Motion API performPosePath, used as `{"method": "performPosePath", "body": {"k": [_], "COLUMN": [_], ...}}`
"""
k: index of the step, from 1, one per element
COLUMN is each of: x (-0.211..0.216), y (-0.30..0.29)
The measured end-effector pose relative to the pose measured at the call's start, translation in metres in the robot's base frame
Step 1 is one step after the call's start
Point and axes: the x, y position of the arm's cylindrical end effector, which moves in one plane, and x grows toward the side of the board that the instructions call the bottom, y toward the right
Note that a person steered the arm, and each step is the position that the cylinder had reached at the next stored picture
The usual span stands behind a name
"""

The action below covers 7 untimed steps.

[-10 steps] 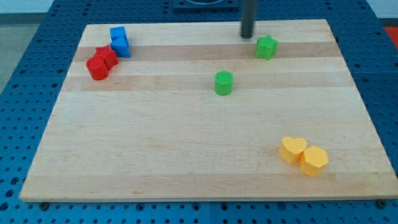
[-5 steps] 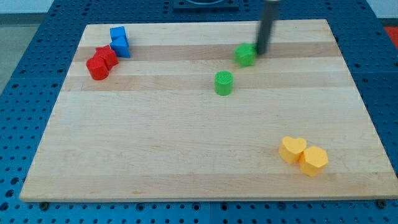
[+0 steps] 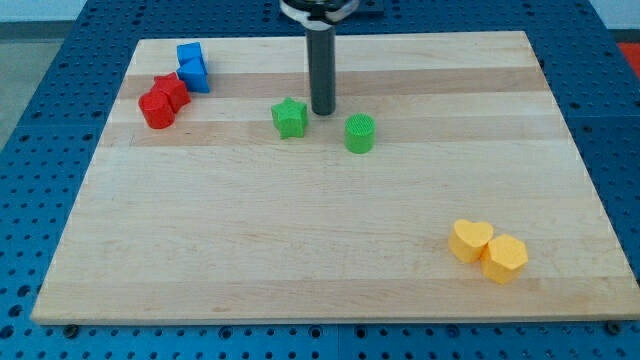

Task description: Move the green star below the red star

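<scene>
The green star lies on the wooden board, left of centre in the upper half. My tip stands just to its right, close to it, between the star and the green cylinder. The red star sits at the upper left, touching a red cylinder at its lower left. The green star is well to the right of the red star, slightly lower.
Two blue blocks sit just above and right of the red star. A yellow heart and a yellow hexagon lie at the lower right. The board's edge borders a blue perforated table.
The green star has slid left and down from the upper right to left of the green cylinder. My tip has followed it leftward, staying on its right side.
</scene>
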Motion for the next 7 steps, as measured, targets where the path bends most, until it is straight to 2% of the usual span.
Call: {"method": "performPosePath", "body": {"k": [3, 4, 6, 7], "x": [0.035, 0.035, 0.091, 0.084], "y": [-0.057, -0.122, -0.048, -0.137]}}
